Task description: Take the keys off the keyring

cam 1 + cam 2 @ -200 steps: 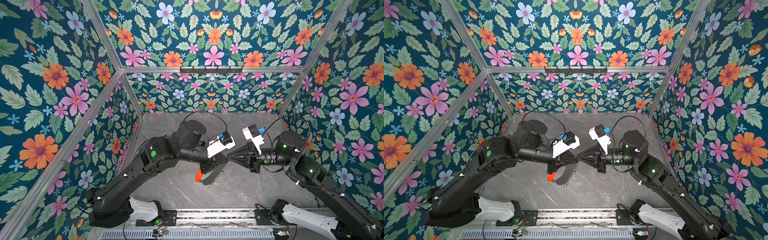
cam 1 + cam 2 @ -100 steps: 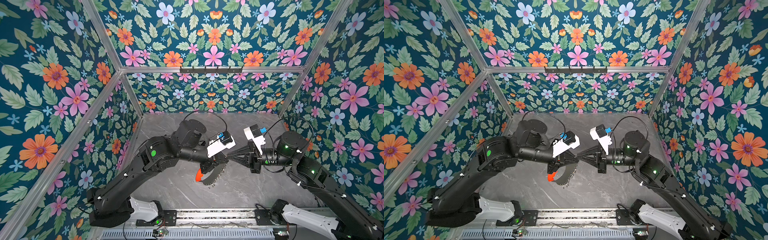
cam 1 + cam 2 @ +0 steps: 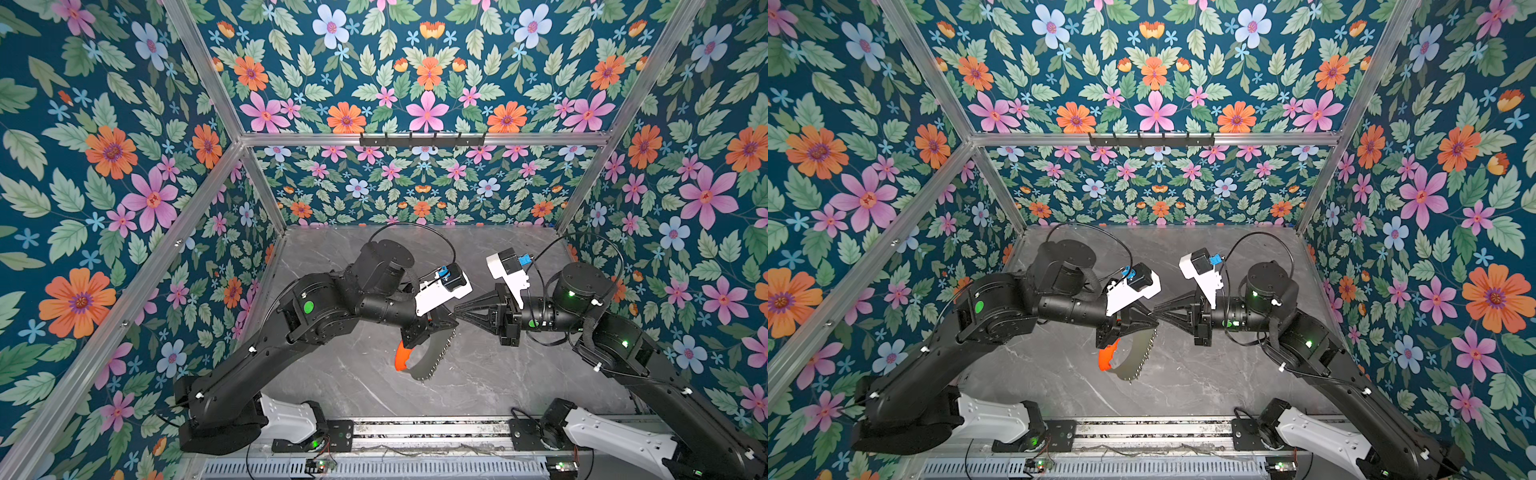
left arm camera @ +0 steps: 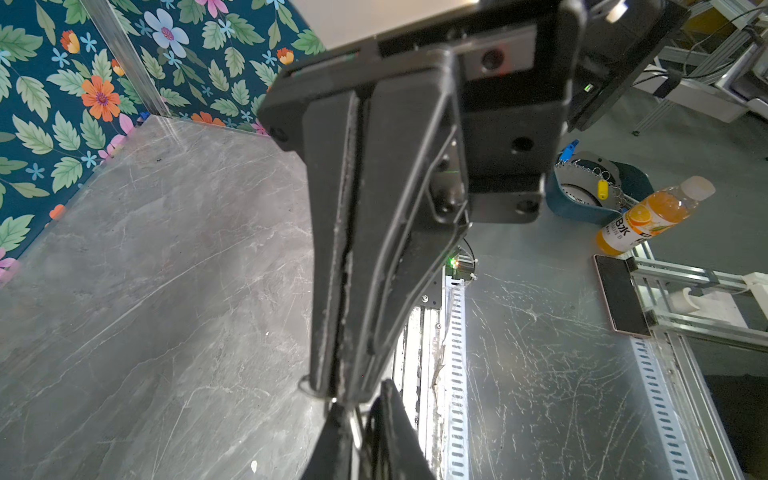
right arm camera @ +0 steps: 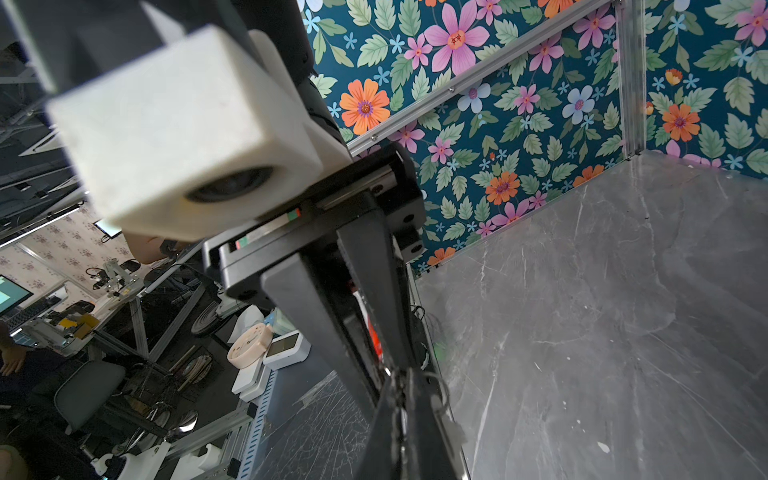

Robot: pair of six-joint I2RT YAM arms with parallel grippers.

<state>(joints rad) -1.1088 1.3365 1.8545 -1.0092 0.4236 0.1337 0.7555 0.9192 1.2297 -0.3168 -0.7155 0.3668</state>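
In both top views your left gripper (image 3: 451, 319) and right gripper (image 3: 460, 309) sit nose to nose over the middle of the grey marble table (image 3: 353, 386), tips touching or as good as. The keyring (image 3: 430, 353) hangs under the left gripper and looks clear of the tabletop. Its red strip (image 3: 400, 357) is on the left arm's side and its fringe of loops (image 3: 444, 353) faces the right arm.

In the left wrist view, your right gripper (image 4: 337, 384) fills most of the frame. Its two fingers are pressed flat together with only a seam between them, so it's clenched tight. A thin wire loop (image 4: 305, 384) pokes out right at the tip, but I can't tell if it's actually pinched or just sitting there. (Past the table edge there's an orange drink bottle (image 4: 652, 214) and a phone (image 4: 621, 297), well apart from the action.)

In the right wrist view, the left gripper's fingers (image 5: 309, 311) taper down to a point with a sliver of the red strip between them. Add how the plate hangs in the top views and it reads as grasping the keyring. Another little loop (image 5: 441, 390) sits just beside the right gripper's tips.

As for the key itself, it's too small to make out in any view, so I can't say where it is.
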